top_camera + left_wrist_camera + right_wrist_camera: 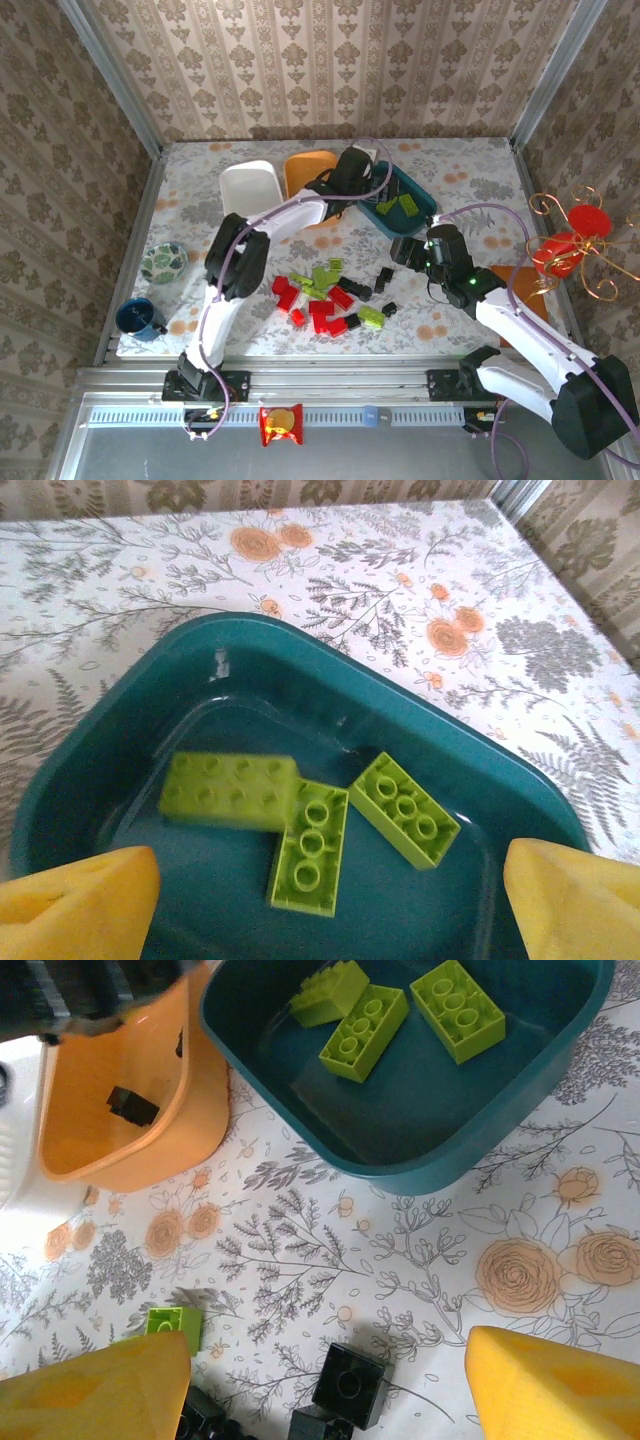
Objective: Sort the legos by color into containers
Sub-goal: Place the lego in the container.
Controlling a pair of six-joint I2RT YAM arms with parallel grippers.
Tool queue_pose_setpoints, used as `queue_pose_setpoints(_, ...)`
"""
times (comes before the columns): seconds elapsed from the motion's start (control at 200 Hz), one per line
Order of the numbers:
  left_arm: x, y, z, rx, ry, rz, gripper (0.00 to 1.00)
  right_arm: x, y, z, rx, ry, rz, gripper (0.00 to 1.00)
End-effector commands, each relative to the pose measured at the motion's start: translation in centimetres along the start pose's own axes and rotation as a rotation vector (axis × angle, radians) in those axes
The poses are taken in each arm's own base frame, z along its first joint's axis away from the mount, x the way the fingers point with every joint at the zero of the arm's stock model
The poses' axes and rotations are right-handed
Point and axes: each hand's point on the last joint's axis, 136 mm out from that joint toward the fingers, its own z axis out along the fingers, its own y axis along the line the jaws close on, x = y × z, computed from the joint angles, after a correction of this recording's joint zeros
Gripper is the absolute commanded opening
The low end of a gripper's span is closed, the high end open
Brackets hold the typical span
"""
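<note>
1. The legos (322,298) are heaped near the arms; three green ones (310,845) are laid in the teal tray (250,650), far and to the right, and two black bricks (132,1106) in the orange tray (100,1150).
2. They are judged light, hard and slippery, so each is best pinched on two flat sides.
3. The left gripper (325,900) is held open and empty over the teal tray; the right gripper (328,1392) is spread open above a loose black piece (350,1380).
4. Neighbours may be bumped in the tight heap. The white tray (248,185), bowl (163,262) and mug (137,317) are set away left.
</note>
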Motion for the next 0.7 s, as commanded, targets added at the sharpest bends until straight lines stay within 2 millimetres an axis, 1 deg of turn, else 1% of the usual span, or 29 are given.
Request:
queue_pose_setpoints(0.0, -4.1, -1.9, -6.5, 0.064, -0.128, -0.013, 0.92, 0.9, 0.6, 0.5, -0.040, 0.042, -0.007, 0.74)
queue_pose_setpoints(0.055, -3.0, -1.5, -8.7, 0.062, -0.123, -0.021, 0.92, 0.9, 1.1, 0.7, -0.057, 0.055, -0.016, 0.74)
queue_pose_setpoints(0.06, -3.1, -1.6, -9.0, 0.063, -0.127, -0.021, 0.92, 0.9, 1.1, 0.8, -0.057, 0.056, -0.017, 0.74)
queue_pose_setpoints(0.185, 1.5, 0.3, -13.2, 0.022, -0.074, -0.047, 0.93, 1.8, 1.8, 1.6, -0.060, 0.114, -0.047, 0.71)
queue_pose_setpoints(0.19, 1.4, 0.3, -13.5, 0.022, -0.078, -0.047, 0.93, 1.8, 1.8, 1.6, -0.058, 0.116, -0.049, 0.71)
queue_pose_setpoints(0.21, 2.4, 0.7, -14.0, 0.012, -0.066, -0.051, 0.94, 2.0, 1.9, 1.8, -0.053, 0.126, -0.056, 0.71)
queue_pose_setpoints(0.3, 6.1, 2.5, -16.7, -0.038, -0.033, -0.060, 0.96, 3.2, 1.3, 2.7, 0.015, 0.177, -0.084, 0.70)
queue_pose_setpoints(0.31, 6.2, 2.5, -17.1, -0.041, -0.036, -0.061, 0.96, 3.4, 1.2, 2.9, 0.024, 0.183, -0.085, 0.69)
queue_pose_setpoints(0.345, 7.6, 3.3, -18.1, -0.064, -0.029, -0.065, 1.00, 3.7, 0.9, 3.3, 0.053, 0.193, -0.086, 0.69)
queue_pose_setpoints(0.425, 10.0, 4.6, -20.5, -0.098, -0.032, -0.075, 1.00, 4.4, 0.2, 4.4, 0.108, 0.205, -0.063, 0.69)
queue_pose_setpoints(0.49, 11.5, 5.7, -22.1, -0.134, -0.043, -0.081, 1.00, 4.4, -0.2, 5.1, 0.145, 0.198, -0.044, 0.69)
queue_pose_setpoints(0.565, 12.5, 6.6, -24.0, -0.169, -0.072, -0.078, 1.00, 4.5, -0.5, 5.8, 0.192, 0.194, -0.041, 0.69)
queue_pose_setpoints(0.62, 13.1, 7.3, -25.1, -0.191, -0.093, -0.080, 1.00, 4.5, -0.6, 6.1, 0.225, 0.191, -0.048, 0.68)
queue_pose_setpoints(0.635, 13.3, 7.4, -25.3, -0.194, -0.097, -0.080, 1.00, 4.9, -0.9, 6.5, 0.245, 0.207, -0.053, 0.68)
queue_pose_setpoints(0.695, 13.9, 8.1, -26.2, -0.208, -0.110, -0.088, 1.00, 5.3, -1.4, 6.9, 0.289, 0.219, -0.059, 0.66)
